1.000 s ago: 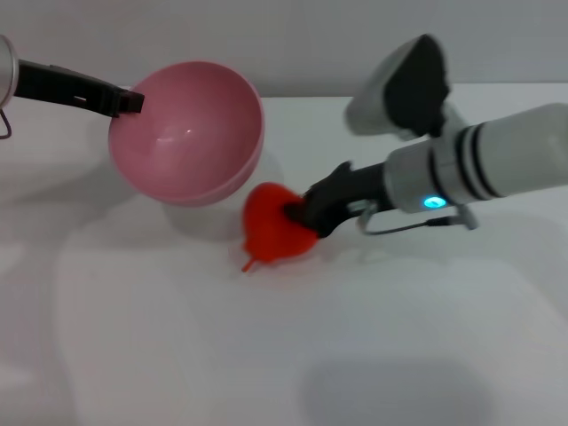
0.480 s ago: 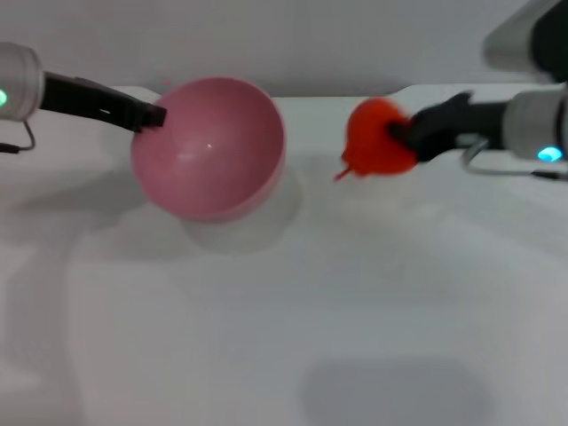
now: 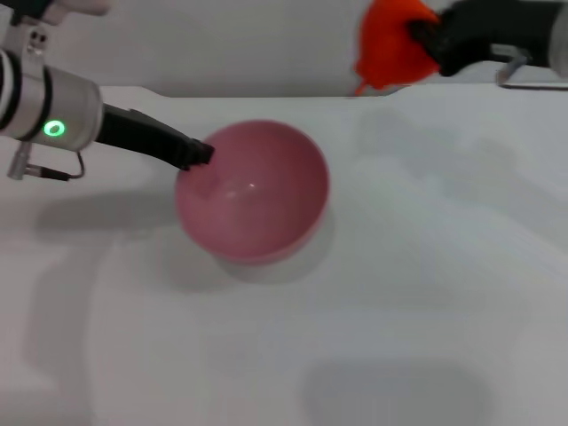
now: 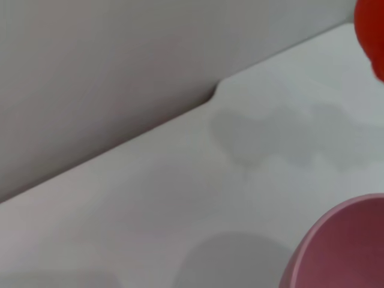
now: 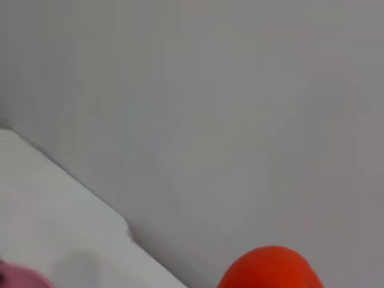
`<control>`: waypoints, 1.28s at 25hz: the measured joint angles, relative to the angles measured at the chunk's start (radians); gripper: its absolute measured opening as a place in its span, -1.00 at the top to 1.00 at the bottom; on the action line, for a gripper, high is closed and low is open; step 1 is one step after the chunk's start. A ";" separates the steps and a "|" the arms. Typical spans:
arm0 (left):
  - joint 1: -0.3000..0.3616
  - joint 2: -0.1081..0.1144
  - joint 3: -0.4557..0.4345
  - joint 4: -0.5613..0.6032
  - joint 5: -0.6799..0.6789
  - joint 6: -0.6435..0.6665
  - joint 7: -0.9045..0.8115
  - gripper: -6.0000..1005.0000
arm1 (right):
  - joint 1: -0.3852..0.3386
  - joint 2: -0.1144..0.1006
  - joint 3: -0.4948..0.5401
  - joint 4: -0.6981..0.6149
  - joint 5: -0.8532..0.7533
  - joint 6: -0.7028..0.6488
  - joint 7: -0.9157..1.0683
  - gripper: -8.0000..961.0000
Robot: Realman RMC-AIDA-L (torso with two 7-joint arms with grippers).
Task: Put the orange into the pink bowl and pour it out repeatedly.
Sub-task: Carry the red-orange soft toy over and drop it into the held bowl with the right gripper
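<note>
One orange, one pink bowl

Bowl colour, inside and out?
Plain matte pink throughout, no pattern. The pink bowl shows best in the head view.

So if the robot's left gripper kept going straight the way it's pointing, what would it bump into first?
The pink bowl. The left gripper is already at its rim, pointing across the opening, so it would probably meet the bowl's inside wall, though depth is hard to judge.

Our left gripper pinches the bowl rim; our right gripper grips the orange, raised high.
</note>
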 joint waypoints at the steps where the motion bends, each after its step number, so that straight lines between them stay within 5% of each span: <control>1: -0.004 -0.002 0.042 -0.001 -0.005 -0.007 -0.013 0.91 | 0.006 0.000 -0.018 -0.018 0.001 -0.013 0.000 0.87; 14: -0.025 -0.005 0.116 -0.038 -0.032 -0.067 -0.044 0.91 | 0.070 0.000 -0.230 -0.042 0.006 -0.102 0.006 0.74; 32: -0.038 0.002 0.106 -0.042 -0.025 -0.081 -0.044 0.91 | 0.083 0.001 -0.212 0.002 0.010 -0.132 0.009 0.53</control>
